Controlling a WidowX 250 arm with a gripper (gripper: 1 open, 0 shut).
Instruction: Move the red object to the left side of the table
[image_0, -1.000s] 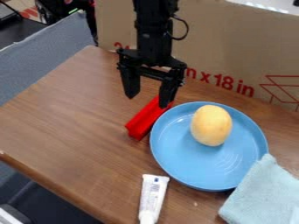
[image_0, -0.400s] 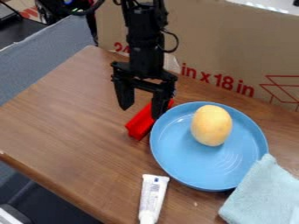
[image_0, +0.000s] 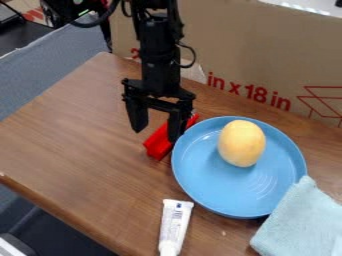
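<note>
Glossy wood tabletop (image_0: 80, 145); smooth blue plate (image_0: 211, 191); cloth towel (image_0: 302, 225).

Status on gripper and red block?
Gripper open, low over the table, nothing held. Red block on table, partly behind a finger. Blue plate close on its right.

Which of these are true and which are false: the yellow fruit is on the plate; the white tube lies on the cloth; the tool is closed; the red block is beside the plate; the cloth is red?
The yellow fruit is on the blue plate: true.
The white tube lies on the cloth: false, it lies on the table.
The tool is closed: false, it is open.
The red block is beside the plate: true.
The cloth is red: false, it is pale blue.
</note>
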